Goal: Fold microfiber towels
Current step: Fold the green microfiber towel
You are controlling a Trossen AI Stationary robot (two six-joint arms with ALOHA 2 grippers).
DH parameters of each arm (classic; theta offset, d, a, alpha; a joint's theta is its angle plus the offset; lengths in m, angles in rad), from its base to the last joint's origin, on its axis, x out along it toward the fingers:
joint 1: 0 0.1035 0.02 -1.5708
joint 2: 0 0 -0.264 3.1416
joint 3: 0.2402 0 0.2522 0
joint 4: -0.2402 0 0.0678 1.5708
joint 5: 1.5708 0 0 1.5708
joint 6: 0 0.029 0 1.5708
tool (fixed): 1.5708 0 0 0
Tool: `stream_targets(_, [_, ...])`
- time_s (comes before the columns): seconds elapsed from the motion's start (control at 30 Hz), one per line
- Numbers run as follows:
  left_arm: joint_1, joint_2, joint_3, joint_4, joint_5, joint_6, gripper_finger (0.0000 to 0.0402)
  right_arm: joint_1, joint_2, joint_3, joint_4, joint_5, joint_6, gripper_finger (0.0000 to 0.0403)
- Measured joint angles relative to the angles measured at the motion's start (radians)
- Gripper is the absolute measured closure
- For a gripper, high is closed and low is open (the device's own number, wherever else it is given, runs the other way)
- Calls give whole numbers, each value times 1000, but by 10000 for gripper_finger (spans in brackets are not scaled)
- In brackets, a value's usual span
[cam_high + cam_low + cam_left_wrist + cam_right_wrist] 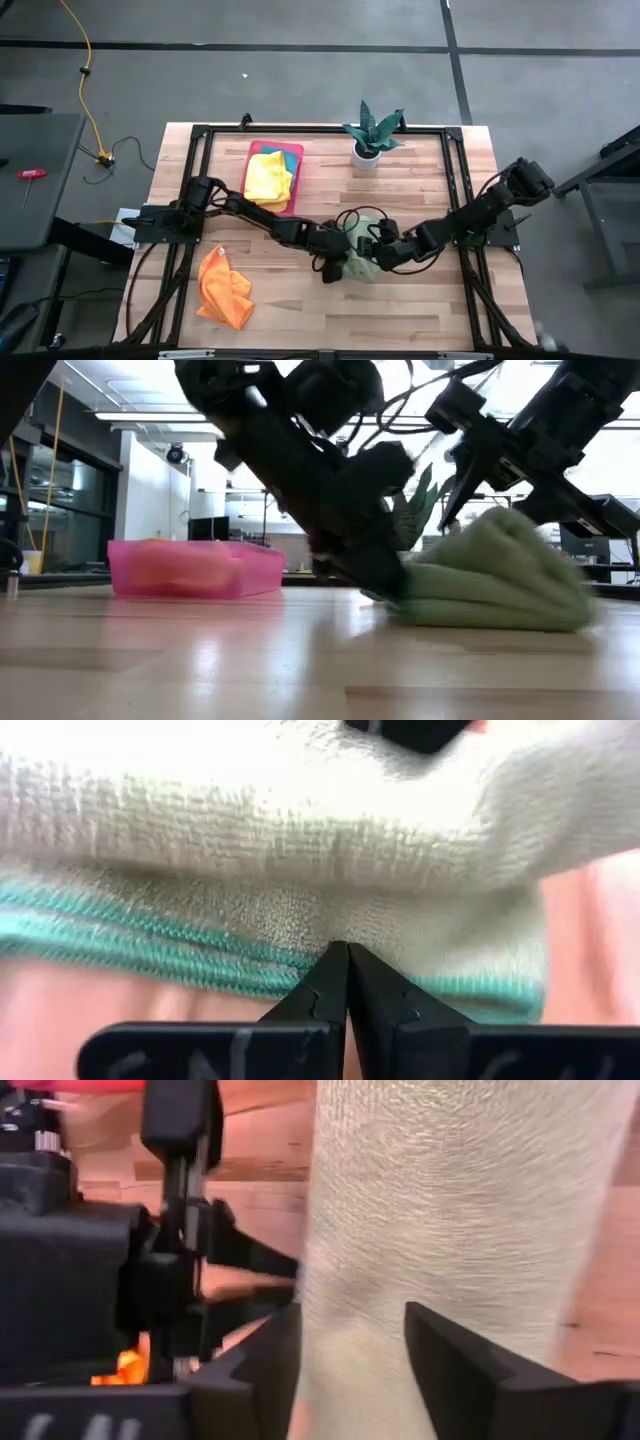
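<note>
**Light green towel mid-fold, centre of desk**

Light green towel [362,262] bunched in soft layers on the desk [420,190], between both arms. Left gripper [347,982] at the towel's teal-stitched hem, fingers pressed together, tips touching the edge; cannot tell whether any cloth is caught between them. Right gripper [350,1355] with fingers spread, towel fabric sitting in the gap, not pinched.

Orange towel [224,287] crumpled near the front-left of the desk. Yellow towel [268,178] in the pink tray [297,190] over a teal one, well apart from the work. Potted plant [372,132] at the back.

Advice for the step: keep the hem pinned on the left, close the right fingers on one layer only, lift low and lay across so edges meet, avoid dragging the whole bundle. Risk: grabbing multiple layers and rolling it instead of folding.

No brands, labels or readable writing visible
</note>
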Motion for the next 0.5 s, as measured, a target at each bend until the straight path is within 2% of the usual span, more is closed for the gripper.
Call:
stream_targets(0.1, [5,-48,-1,-142,-46,106,402,-2,-34,-1,-64,16,-23,204])
stream_targets(0.2, [15,-103,-5,-259,-106,181,402,-7,-85,-1,-172,22,-24,189])
stream_targets(0.3, [34,-165,-24,-255,-115,198,402,-9,-136,-1,-243,49,-27,186])
stream_targets(0.37, [44,-186,-35,-178,-111,175,402,-13,-163,-1,-276,64,-32,186])
stream_targets(0.5, [45,-192,-46,-240,-117,147,401,-15,-198,-1,-304,91,-52,185])
